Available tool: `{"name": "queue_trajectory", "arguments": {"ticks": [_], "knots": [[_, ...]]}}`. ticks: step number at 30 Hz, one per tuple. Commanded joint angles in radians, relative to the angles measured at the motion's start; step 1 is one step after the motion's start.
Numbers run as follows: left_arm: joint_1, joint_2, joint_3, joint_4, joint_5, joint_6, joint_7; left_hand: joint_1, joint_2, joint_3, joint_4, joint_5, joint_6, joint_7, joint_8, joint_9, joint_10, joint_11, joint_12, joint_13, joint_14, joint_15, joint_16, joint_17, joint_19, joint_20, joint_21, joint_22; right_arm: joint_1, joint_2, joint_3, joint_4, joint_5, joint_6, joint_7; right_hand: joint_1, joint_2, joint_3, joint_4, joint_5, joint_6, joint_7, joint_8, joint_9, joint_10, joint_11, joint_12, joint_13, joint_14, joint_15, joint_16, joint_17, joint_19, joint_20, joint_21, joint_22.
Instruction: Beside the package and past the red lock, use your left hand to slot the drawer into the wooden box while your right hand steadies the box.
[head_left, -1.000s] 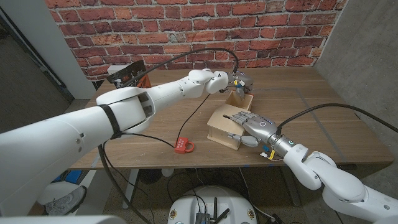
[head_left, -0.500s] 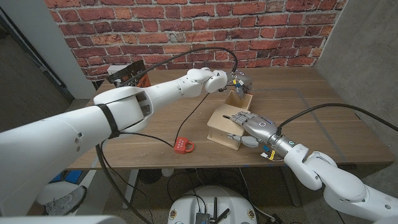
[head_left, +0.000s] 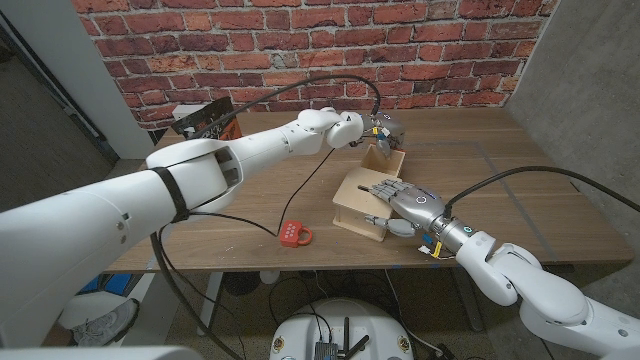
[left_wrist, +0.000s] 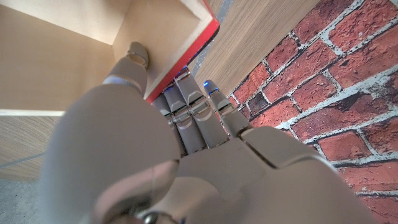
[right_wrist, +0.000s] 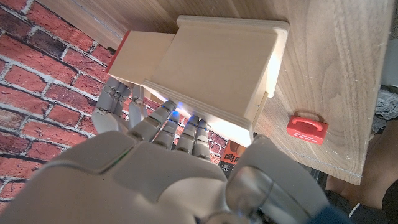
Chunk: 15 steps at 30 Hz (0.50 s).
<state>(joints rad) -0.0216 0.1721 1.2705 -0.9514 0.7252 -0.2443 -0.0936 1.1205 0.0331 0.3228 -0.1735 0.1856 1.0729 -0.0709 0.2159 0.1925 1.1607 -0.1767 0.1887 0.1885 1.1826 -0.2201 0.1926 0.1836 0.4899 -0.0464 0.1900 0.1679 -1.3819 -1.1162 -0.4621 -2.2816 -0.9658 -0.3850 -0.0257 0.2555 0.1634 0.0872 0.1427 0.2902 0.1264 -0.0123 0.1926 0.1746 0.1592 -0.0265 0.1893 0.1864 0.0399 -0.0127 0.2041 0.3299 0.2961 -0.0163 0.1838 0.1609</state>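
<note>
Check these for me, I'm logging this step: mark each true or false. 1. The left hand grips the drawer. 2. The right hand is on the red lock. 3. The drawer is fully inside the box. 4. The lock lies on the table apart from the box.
1. True: the left hand grips the drawer, its fingers over the red-edged wall.
2. False: the right hand rests on the box.
3. False: the drawer sticks out of the box.
4. True: the lock lies apart on the table.
</note>
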Motion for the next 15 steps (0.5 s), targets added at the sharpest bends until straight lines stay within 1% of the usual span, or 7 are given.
{"name": "queue_trajectory", "arguments": {"ticks": [1,6,15], "knots": [[0.030,0.041,-0.022,-0.084,0.009,0.037,-0.028,0.067,0.071,0.004,0.004,0.006,0.030,-0.019,0.012,0.004,0.025,-0.025,0.005,0.004,0.019,-0.025,0.006,0.001,0.002,-0.154,-0.003,0.001,-0.001,0.009,-0.001,0.001,-0.001,-0.010,0.007,-0.010,0.004,0.007,0.001,-0.001,0.010,0.001,0.006,0.006,0.006,0.010,0.008,0.003,0.008,-0.003,0.004,0.000,0.009,0.000,0.003,0.006],[0.045,0.052,-0.032,-0.103,0.015,0.051,-0.026,0.067,0.071,0.004,0.004,0.006,0.030,-0.021,0.012,0.004,0.025,-0.025,0.004,0.004,0.019,-0.025,0.007,0.001,0.002,-0.154,-0.003,0.001,-0.004,0.012,0.002,0.001,0.005,-0.012,0.002,-0.010,0.004,0.007,0.001,-0.001,0.010,0.001,0.006,0.006,0.006,0.010,0.008,0.003,0.008,-0.003,0.004,0.000,0.009,0.000,0.003,0.006],[0.055,0.048,-0.029,-0.095,0.033,0.048,-0.011,0.067,0.071,0.004,0.004,0.006,0.032,-0.022,0.012,0.004,0.025,-0.025,0.004,0.004,0.019,-0.025,0.007,0.002,0.002,-0.154,-0.003,0.001,-0.007,0.012,0.001,-0.002,0.004,-0.015,0.001,-0.010,0.004,0.007,0.001,-0.001,0.010,0.001,0.006,0.006,0.006,0.010,0.008,0.003,0.008,-0.003,0.004,0.000,0.009,0.000,0.003,0.006]]}}
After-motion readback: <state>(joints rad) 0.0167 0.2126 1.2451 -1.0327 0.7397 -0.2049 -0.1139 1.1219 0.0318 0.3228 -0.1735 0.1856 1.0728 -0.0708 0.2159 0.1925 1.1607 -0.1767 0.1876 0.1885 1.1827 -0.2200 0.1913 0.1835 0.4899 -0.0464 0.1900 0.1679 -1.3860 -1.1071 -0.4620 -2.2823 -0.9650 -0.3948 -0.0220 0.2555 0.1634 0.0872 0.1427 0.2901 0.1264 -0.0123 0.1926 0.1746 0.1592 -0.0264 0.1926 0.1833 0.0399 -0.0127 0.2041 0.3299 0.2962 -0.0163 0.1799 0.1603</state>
